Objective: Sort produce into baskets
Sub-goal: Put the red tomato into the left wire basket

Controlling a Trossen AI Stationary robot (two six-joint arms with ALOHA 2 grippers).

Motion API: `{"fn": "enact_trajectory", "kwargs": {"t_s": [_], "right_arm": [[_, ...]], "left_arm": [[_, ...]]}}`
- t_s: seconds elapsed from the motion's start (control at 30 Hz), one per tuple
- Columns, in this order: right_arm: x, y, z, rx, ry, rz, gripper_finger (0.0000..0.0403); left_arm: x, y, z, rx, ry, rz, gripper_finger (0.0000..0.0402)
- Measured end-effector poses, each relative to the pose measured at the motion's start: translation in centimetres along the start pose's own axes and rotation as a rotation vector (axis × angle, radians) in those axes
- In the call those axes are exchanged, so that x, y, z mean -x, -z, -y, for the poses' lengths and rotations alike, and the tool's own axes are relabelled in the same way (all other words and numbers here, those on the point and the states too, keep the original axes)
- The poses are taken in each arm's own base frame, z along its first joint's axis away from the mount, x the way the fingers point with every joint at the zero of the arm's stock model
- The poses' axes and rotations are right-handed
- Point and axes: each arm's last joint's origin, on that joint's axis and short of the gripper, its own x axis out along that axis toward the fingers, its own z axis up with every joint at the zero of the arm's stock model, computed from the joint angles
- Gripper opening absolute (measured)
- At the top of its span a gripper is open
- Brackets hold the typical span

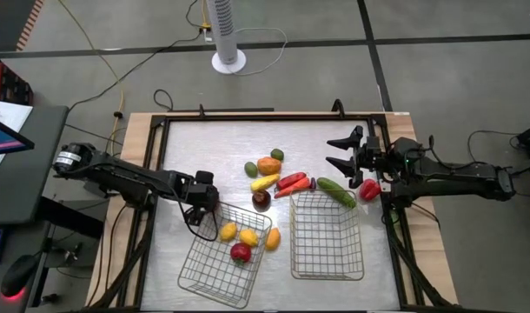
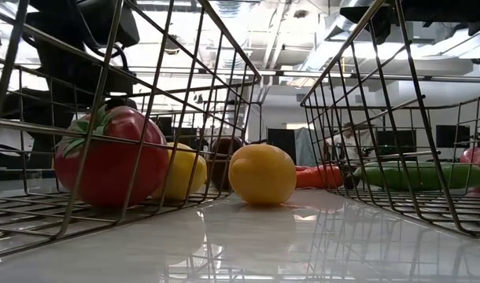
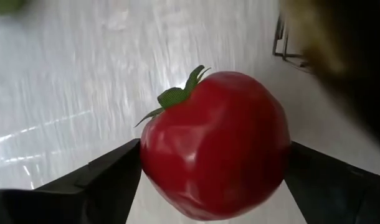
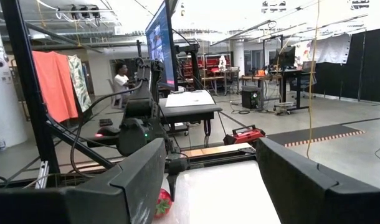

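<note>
The left gripper (image 1: 198, 198) pinches a glossy red toy tomato (image 3: 216, 144) above the far-left corner of the left silver wire basket (image 1: 215, 280), so it should release low inside; the right gripper (image 1: 345, 150), open, waits well away.

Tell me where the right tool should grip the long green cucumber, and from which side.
Grip the cucumber at its middle, straight down from above, fingers closing across its narrow width. It lies flat and diagonal on the table, so the open right tool likely needs turning to match. The middle is right at the right basket's far rim but keeps clear of the red piece by one end.
</note>
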Motion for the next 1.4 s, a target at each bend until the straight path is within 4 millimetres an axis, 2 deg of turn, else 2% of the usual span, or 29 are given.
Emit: {"fn": "enact_trajectory", "kwargs": {"t_s": [0.2,0.37,0.6,0.77,0.87,1.03,1.2,1.4], "right_arm": [[0.0,0.0,0.0,0.0,0.0,0.0,0.0281],[0.0,0.0,0.0,0.0,0.0,0.0,0.0281],[0.0,0.0,0.0,0.0,0.0,-0.001,0.0281],[0.0,0.0,0.0,0.0,0.0,-0.001,0.0281],[0.0,0.0,0.0,0.0,0.0,-0.003,0.0281],[0.0,0.1,0.0,0.0,0.001,-0.009,0.0281],[0.0,0.1,0.0,0.0,0.001,-0.01,0.0281],[0.0,0.1,0.0,0.0,0.001,-0.009,0.0281]], "left_arm": [[0.0,-0.1,0.0,0.001,-0.002,0.006,0.0288],[1.4,-0.2,-0.5,-0.032,-0.065,-0.069,0.028],[6.7,-1.6,-2.3,-0.092,-0.351,-0.133,0.0285],[10.4,-3.7,-3.3,0.03,-0.437,0.012,0.0286],[12.0,-5.2,-3.4,0.138,-0.368,0.159,0.0286],[12.7,-6.7,-2.3,0.204,-0.073,0.318,0.0286],[12.8,-7.1,-0.6,0.246,0.104,0.343,0.0286],[13.2,-7.3,1.0,0.276,0.169,0.357,0.0286]]}}
